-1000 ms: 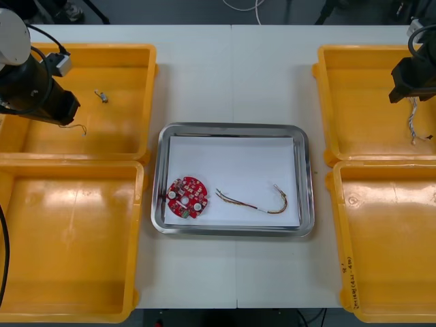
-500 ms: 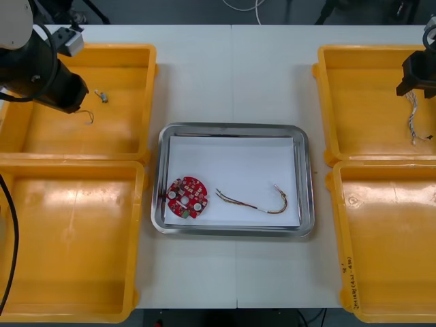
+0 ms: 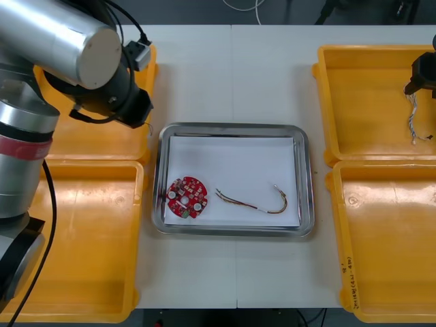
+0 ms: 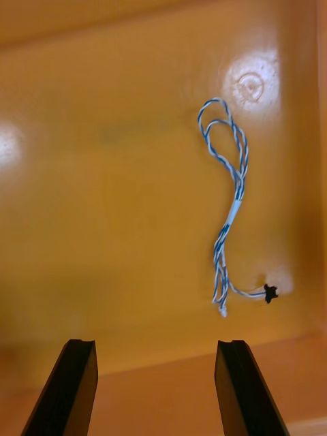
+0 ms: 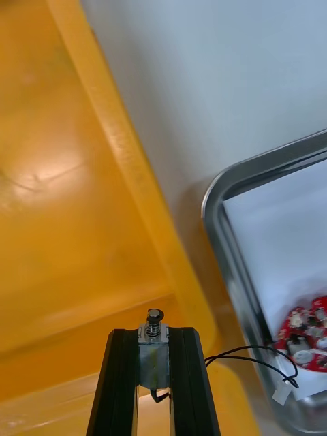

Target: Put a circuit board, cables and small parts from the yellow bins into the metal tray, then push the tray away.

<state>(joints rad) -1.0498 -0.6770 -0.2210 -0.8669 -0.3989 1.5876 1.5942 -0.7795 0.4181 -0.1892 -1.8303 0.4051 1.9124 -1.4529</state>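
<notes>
Small metal part with black leads (image 5: 153, 349) is clamped between the fingers of my left gripper (image 5: 153, 334), over the rim of the yellow plastic bin (image 3: 88, 143) at ten o'clock from the white-lined metal tray (image 3: 231, 127). Carry step, I reckon: next I release over bare white, clear of the round red circuit board (image 3: 187, 198) at eight. Right gripper (image 4: 153, 347) descends, fingers apart, above the twisted blue-and-white cable (image 4: 228, 211).

My bench is an electronics workshop: a light table (image 3: 231, 68) with yellow bins (image 3: 68, 272), a metal tray (image 3: 231, 127) and a circuit board (image 3: 187, 198).
</notes>
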